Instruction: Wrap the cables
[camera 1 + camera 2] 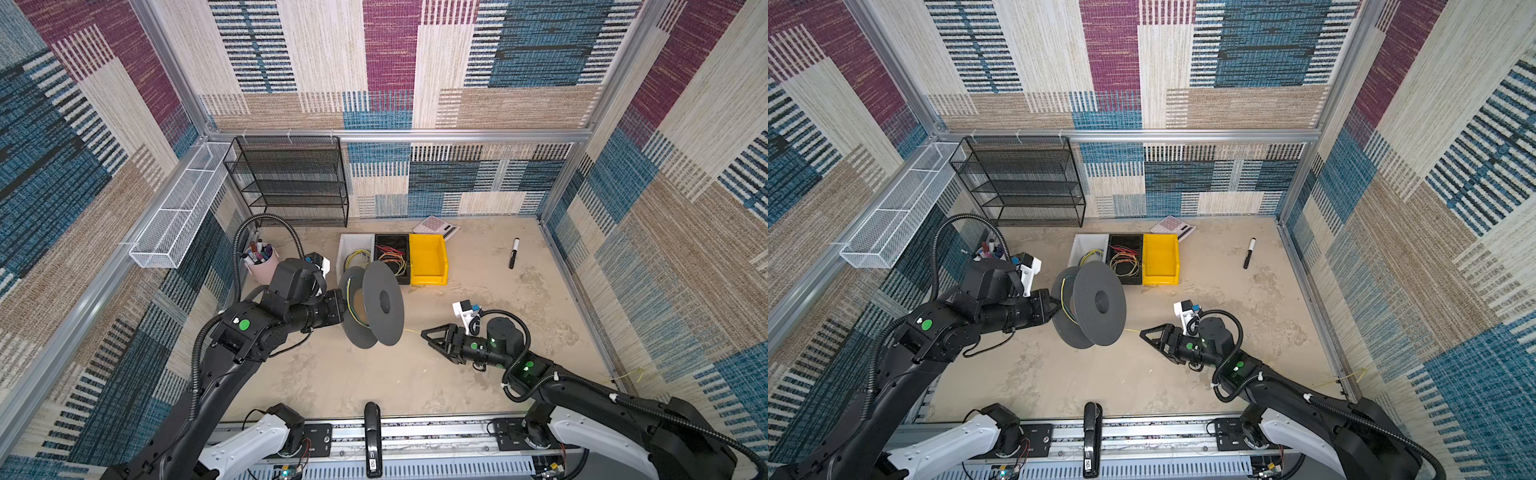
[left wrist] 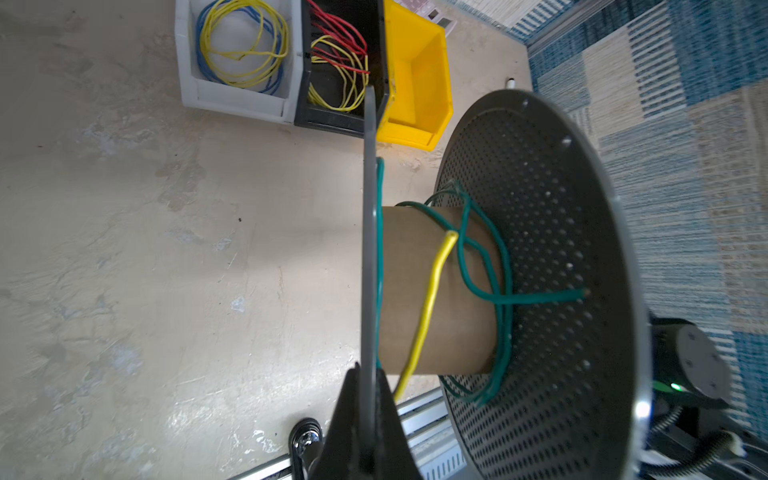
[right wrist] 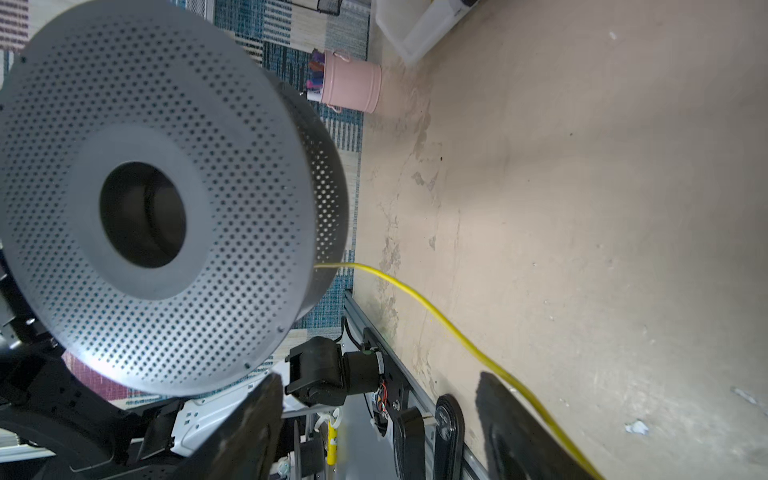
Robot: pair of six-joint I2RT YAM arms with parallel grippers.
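Note:
A grey spool (image 1: 374, 309) (image 1: 1096, 309) with perforated flanges and a cardboard core (image 2: 440, 291) hangs above the table. My left gripper (image 1: 341, 305) (image 1: 1057, 309) (image 2: 368, 374) is shut on the edge of its near flange. The thin yellow cable (image 2: 428, 307) crosses the core beside a green wire (image 2: 498, 299). It leaves the spool (image 3: 153, 199) and runs as a yellow cable (image 3: 436, 316) (image 1: 411, 331) (image 1: 1133, 331) towards my right gripper (image 1: 424, 334) (image 1: 1142, 333) (image 3: 378, 378). That gripper is open, and the cable passes along the outer side of one finger (image 3: 498, 407), not between them.
White bin (image 1: 353, 245), black bin (image 1: 392, 257) and yellow bin (image 1: 428, 259) stand behind the spool, two holding other wires. A marker (image 1: 514, 252), calculator (image 1: 434, 226), pink pen cup (image 1: 262, 266) and black mesh shelf (image 1: 291, 183) lie further back. Cable tail (image 1: 627, 376) reaches the right wall.

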